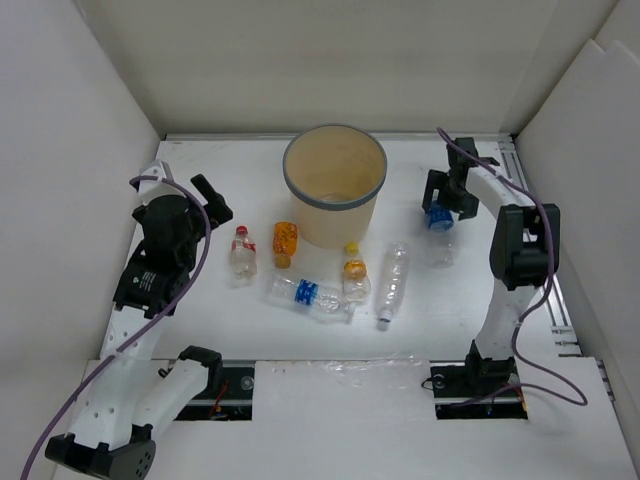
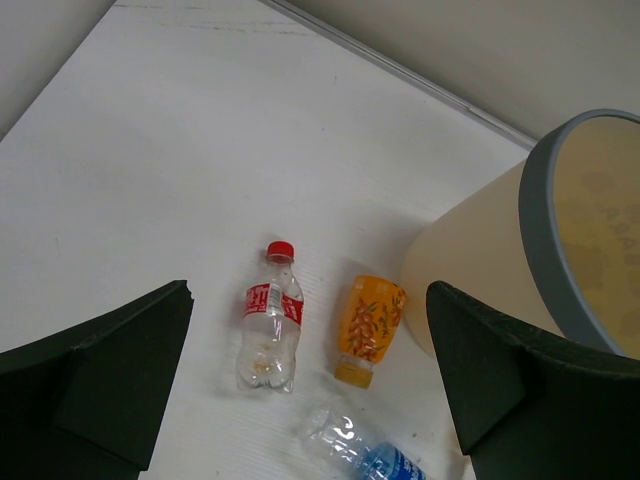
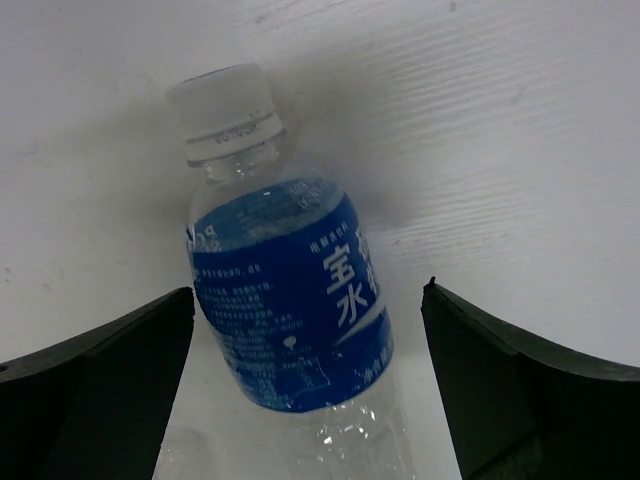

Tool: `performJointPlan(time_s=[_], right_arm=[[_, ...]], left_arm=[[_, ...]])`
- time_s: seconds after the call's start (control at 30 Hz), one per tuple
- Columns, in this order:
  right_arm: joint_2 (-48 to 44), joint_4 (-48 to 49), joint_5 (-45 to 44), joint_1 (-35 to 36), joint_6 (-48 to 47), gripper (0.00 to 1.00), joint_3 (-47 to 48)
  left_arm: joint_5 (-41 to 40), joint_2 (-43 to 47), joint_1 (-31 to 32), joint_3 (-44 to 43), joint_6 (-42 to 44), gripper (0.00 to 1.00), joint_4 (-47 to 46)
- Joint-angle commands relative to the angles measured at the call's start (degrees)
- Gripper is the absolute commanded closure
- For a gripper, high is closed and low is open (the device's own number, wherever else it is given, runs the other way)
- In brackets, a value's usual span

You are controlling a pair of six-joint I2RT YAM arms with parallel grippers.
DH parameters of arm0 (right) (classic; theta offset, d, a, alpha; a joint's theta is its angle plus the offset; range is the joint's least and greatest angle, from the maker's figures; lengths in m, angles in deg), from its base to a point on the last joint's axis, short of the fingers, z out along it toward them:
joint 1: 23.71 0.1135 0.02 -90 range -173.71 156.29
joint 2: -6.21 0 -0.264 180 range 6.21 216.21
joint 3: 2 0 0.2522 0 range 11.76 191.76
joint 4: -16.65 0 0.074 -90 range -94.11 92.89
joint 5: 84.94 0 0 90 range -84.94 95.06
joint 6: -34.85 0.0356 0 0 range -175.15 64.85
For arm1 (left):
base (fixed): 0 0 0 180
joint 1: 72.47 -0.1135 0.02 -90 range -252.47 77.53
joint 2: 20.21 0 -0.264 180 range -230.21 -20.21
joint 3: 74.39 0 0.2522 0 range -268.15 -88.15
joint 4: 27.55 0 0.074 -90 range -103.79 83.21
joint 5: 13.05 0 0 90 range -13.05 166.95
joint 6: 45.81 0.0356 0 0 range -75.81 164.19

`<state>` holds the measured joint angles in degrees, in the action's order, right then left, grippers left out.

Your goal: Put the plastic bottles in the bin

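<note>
Top view: the right gripper [image 1: 441, 200] hangs open over the blue-labelled bottle [image 1: 438, 222], with the bin [image 1: 335, 210] to its left. The left gripper [image 1: 208, 200] is open too.

Left wrist: the red-capped bottle [image 2: 270, 330] and orange bottle [image 2: 370, 318] lie ahead between the spread jaws, untouched.

Right wrist: the blue-labelled bottle sits slanted between the jaws, clear of both. I would square the wrist to its body, lower onto the label, then close gently, since thin plastic likely buckles.

**Six Bottles, One Bin**

There are six plastic bottles: one red-capped bottle [image 1: 242, 256], one short orange bottle [image 1: 285, 243], one orange-capped bottle [image 1: 355, 276], one clear unlabelled bottle [image 1: 394, 285] and two blue-labelled. The near blue bottle [image 1: 310, 296] is at 6 o'clock of the one bin [image 1: 335, 228], and the far blue bottle [image 1: 438, 222] is at its 3 o'clock.
</note>
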<state>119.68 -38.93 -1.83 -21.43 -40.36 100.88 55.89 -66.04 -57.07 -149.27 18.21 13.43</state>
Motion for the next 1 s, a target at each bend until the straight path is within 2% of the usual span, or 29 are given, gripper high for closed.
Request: performJointPlan(time_s=[0.0, 0.1, 0.17, 0.3, 0.37, 0.4, 0.5, 0.6, 0.73, 0.77, 0.9, 0.97], right_arm=[[2.71, -0.53, 2.94, 0.62, -0.99, 0.02, 4.12], [4.83, -1.77, 3.46, 0.01, 0.94, 0.03, 5.36], [6.14, -1.77, 4.16, -1.40, 2.35, 0.10, 5.36], [5.01, -0.81, 7.42, -4.21, 3.58, 0.40, 3.43], [3.26, 0.68, 9.70, -6.05, 4.54, 0.81, 1.68], [1.33, 1.47, 10.40, -6.76, 5.07, 0.97, 0.71], [-3.75, 2.01, 13.13, -8.43, 5.78, 1.00, 0.18], [-8.60, 0.79, 12.53, -8.44, 5.78, 1.00, 2.45], [-18.25, -1.41, 11.99, -5.72, 7.70, 1.00, 7.80], [-20.02, -1.42, 11.99, -4.67, 7.71, 1.00, 8.60], [-27.24, 4.97, 20.23, 3.32, 10.34, 1.00, 10.99], [-31.27, 14.45, 28.58, 8.60, 13.50, 1.00, 9.68]], left_arm=[[0.49, 0.65, 0.16, 0.39, 0.66, 0.00, -2.17], [0.49, 0.65, 0.16, -0.75, 0.66, 0.00, -1.56], [-0.38, -0.40, 0.16, -1.54, 0.66, 0.00, -0.17], [-3.54, -1.72, 0.16, -4.53, -0.47, 0.00, 2.30], [-3.55, -2.33, 0.16, -6.11, -0.48, 0.00, 2.31], [-2.59, -2.34, 0.16, -6.11, -0.48, 0.00, 2.31], [2.85, -3.92, 0.16, -9.97, 0.30, 0.00, 2.31], [12.33, -6.11, 0.16, -15.33, 2.94, 0.00, 0.99], [29.37, -10.85, 0.16, -23.06, 6.98, 0.00, -0.94], [37.85, -13.48, 0.16, -24.56, 7.51, 0.00, -1.47], [54.41, -17.11, 0.16, -27.82, 8.31, 0.00, -6.20], [59.35, -17.81, 0.16, -27.04, 6.47, 0.00, -9.19]])
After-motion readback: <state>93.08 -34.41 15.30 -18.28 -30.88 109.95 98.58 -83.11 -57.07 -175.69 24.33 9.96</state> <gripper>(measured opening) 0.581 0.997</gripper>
